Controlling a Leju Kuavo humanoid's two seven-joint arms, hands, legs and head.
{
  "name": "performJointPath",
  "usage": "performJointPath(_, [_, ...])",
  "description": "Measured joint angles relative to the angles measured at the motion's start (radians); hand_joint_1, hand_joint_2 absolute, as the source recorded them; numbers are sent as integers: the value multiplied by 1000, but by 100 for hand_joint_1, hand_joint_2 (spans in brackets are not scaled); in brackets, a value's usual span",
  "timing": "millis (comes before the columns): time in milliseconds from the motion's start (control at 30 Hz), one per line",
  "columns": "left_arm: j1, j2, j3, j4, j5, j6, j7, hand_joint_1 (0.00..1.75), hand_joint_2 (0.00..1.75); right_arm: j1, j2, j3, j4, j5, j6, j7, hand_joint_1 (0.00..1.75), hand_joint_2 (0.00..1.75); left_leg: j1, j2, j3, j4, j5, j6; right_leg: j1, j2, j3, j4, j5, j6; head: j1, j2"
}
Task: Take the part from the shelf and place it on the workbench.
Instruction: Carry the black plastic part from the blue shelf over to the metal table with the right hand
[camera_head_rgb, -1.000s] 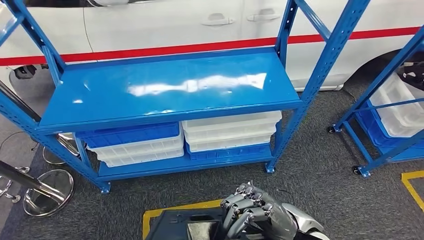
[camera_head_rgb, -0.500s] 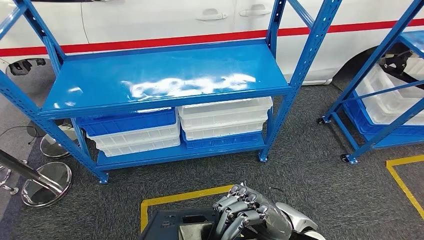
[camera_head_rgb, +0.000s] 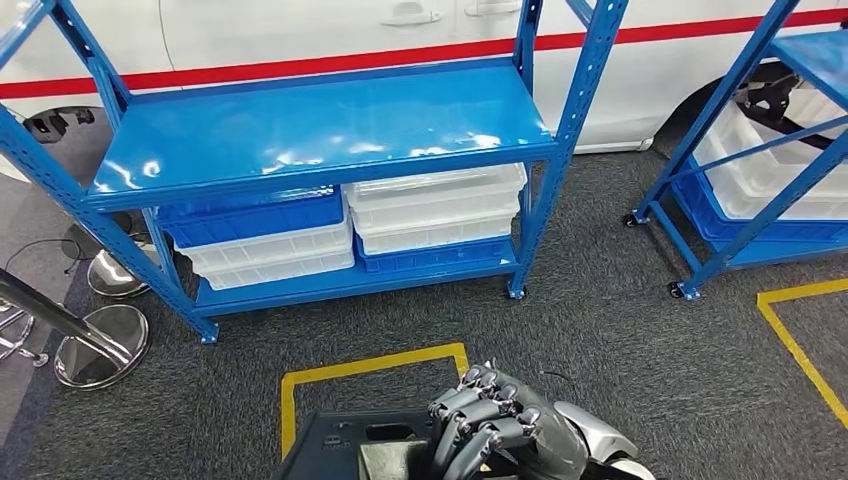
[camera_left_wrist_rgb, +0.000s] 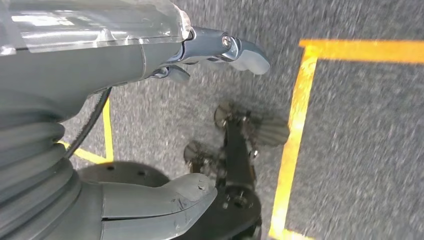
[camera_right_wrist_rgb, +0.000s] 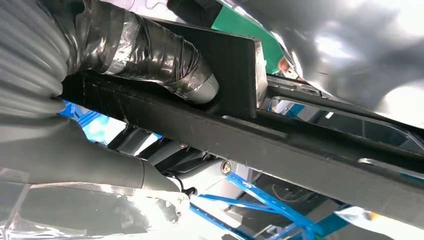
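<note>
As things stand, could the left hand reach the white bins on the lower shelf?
Probably not: the left hand hangs low over the carpet, and open floor separates the robot from the white bins.

We've got a bright blue shelf (camera_head_rgb: 320, 125) with white and blue bins (camera_head_rgb: 435, 210), plus a white car (camera_head_rgb: 300, 30) with a red stripe. Floor's dark grey carpet (camera_head_rgb: 620, 330) with yellow tape lines (camera_head_rgb: 370, 365), and the part (camera_head_rgb: 350, 450) is black.

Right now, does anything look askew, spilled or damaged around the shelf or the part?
Nothing stands out. The right hand grips the dark part, and the bins sit stacked squarely on the blue shelf.
</note>
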Motion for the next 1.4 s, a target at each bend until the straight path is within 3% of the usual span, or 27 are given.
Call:
performJointPath(33, [0, 0, -2, 0, 3, 2, 0, 0, 175, 0, 0, 1, -1, 2, 0, 0, 175, 175, 1, -2, -15, 35, -36, -2, -1, -1, -11, -3, 11, -10, 0, 0])
performJointPath(100, [0, -1, -7, 0, 10, 4, 0, 0, 175, 0, 1, 3, -2, 8, 0, -2, 175, 175, 2, -4, -55, 159, -133, -5, 3, -2, -36, -3, 31, -20, 0, 0])
performJointPath(133, [0, -1, -8, 0, 13, 5, 0, 0, 175, 0, 1, 5, -3, 13, -1, -2, 175, 175, 2, -5, -69, 222, -163, -7, 6, -2, -49, -2, 41, -21, 0, 0])
performJointPath(167, [1, -1, -10, 0, 17, 6, 0, 0, 175, 0, 1, 7, -4, 18, -1, -3, 175, 175, 2, -5, -71, 262, -171, -7, 8, -2, -62, 0, 50, -21, 0, 0])
performJointPath(200, [1, -1, -11, 0, 21, 7, 1, 0, 175, 0, 1, 9, -6, 23, -2, -4, 175, 175, 1, -5, -55, 266, -159, -5, 10, -2, -74, 2, 58, -20, 0, 0])
performJointPath(233, [1, -1, -12, 0, 26, 8, 2, 0, 175, 0, 1, 11, -8, 27, -3, -5, 175, 175, 1, -5, -19, 231, -137, -2, 12, -2, -84, 5, 64, -19, 0, 0])
performJointPath(300, [-1, 0, -13, 1, 34, 10, 4, 0, 175, -1, 1, 15, -12, 34, -6, -5, 175, 175, -1, -22, 84, 92, -111, 8, 13, 3, -100, 13, 73, -12, 0, 0])
performJointPath(367, [-1, 2, -16, 2, 39, 14, 7, 0, 175, -4, 0, 20, -15, 39, -6, -2, 175, 175, -5, -46, 146, -6, -115, 17, 12, 9, -109, 20, 81, -1, 0, 0])
performJointPath(400, [1, 3, -17, 2, 41, 15, 10, 0, 175, -6, -1, 24, -16, 42, -6, 0, 175, 175, -7, -51, 154, -24, -121, 20, 11, 12, -112, 20, 87, 6, 0, 0])
performJointPath(500, [1, 1, -20, 3, 48, 18, 20, 0, 175, -12, -2, 34, -16, 58, -14, 9, 175, 175, -5, -27, 150, -38, -106, 37, 10, 21, -120, 28, 88, 25, 0, 0])
performJointPath(567, [0, -1, -21, 3, 53, 26, 28, 0, 175, -17, -4, 40, -16, 73, -29, 17, 175, 175, -1, -7, 146, -43, -95, 47, 7, 16, -157, 106, 33, 34, 0, 0])
performJointPath(633, [0, -3, -26, 4, 56, 52, 44, 0, 175, -19, -6, 47, -15, 84, -45, 25, 175, 175, -3, 11, 137, -41, -91, 52, 4, 11, -211, 233, -36, 42, 0, 0])
performJointPath(667, [0, -4, -29, 5, 56, 68, 53, 0, 175, -18, -8, 49, -15, 88, -52, 29, 175, 175, -4, 21, 134, -39, -90, 52, 2, 10, -227, 277, -51, 45, 0, 0])
performJointPath(700, [0, -5, -33, 6, 56, 81, 59, 0, 175, -18, -9, 51, -15, 89, -56, 31, 175, 175, -4, 30, 132, -37, -89, 51, 2, 8, -225, 285, -45, 46, 0, 0])
performJointPath(733, [-1, -7, -36, 6, 56, 89, 62, 0, 175, -18, -10, 52, -15, 90, -59, 33, 175, 175, -5, 38, 131, -35, -90, 50, 1, 3, -204, 255, -22, 45, 0, 0])
performJointPath(833, [-5, -11, -44, 7, 56, 100, 62, 0, 175, -20, -12, 54, -15, 96, -69, 40, 175, 175, -8, 60, 134, -31, -95, 42, 11, -43, -97, 65, 53, 28, 0, 0])
performJointPath(900, [-6, -12, -50, 7, 61, 113, 59, 0, 175, -21, -13, 55, -15, 108, -84, 47, 175, 175, -12, 75, 134, -30, -98, 33, 21, -59, -78, 19, 55, 14, 0, 0])
performJointPath(967, [-8, -12, -58, 7, 69, 128, 57, 0, 175, -21, -15, 56, -15, 119, -97, 51, 175, 175, -14, 89, 135, -29, -102, 24, 19, -41, -81, 14, 59, 3, 0, 0])
performJointPath(1033, [-11, -12, -65, 7, 75, 146, 56, 0, 175, -24, -16, 57, -16, 122, -105, 55, 175, 175, -12, 63, 126, -1, -127, 15, 12, -25, -78, 5, 65, -9, 0, 0])
performJointPath(1100, [-13, -11, -73, 9, 80, 175, 55, 0, 175, -30, -17, 61, -17, 126, -112, 65, 175, 175, -8, 15, 78, 106, -187, 9, 9, -9, -77, 0, 69, -17, 0, 0])
performJointPath(1133, [-14, -10, -78, 10, 85, 191, 53, 0, 175, -32, -17, 64, -17, 127, -116, 73, 175, 175, -8, 2, 44, 177, -218, 8, 9, 1, -78, 1, 69, -18, 0, 0])
performJointPath(1167, [-13, -10, -82, 11, 90, 205, 51, 0, 175, -33, -17, 67, -17, 128, -120, 79, 175, 175, -8, -4, 14, 235, -235, 6, 9, 12, -79, 3, 70, -19, 0, 0])
performJointPath(1200, [-12, -9, -86, 11, 96, 216, 49, 0, 175, -33, -17, 69, -17, 129, -124, 84, 175, 175, -7, -6, -1, 261, -231, 4, 8, 24, -80, 5, 70, -18, 0, 0])
performJointPath(1233, [-11, -9, -90, 12, 99, 224, 49, 0, 175, -33, -17, 71, -17, 129, -126, 86, 175, 175, -6, -7, 2, 246, -207, 3, 7, 36, -80, 9, 69, -17, 0, 0])
performJointPath(1267, [-10, -8, -92, 12, 100, 227, 48, 0, 175, -33, -17, 73, -17, 129, -127, 87, 175, 175, -3, -13, 22, 195, -169, 3, 6, 48, -81, 14, 67, -15, 0, 0])
performJointPath(1333, [-10, -8, -95, 13, 103, 223, 53, 0, 175, -36, -18, 76, -17, 129, -126, 88, 175, 175, 4, -49, 76, 66, -108, 2, 5, 69, -87, 30, 61, -5, 0, 0])
performJointPath(1400, [-10, -7, -100, 14, 106, 211, 57, 0, 175, -42, -19, 79, -17, 127, -126, 87, 175, 175, 5, -76, 99, 9, -96, 6, 5, 88, -99, 41, 61, 8, 0, 0])
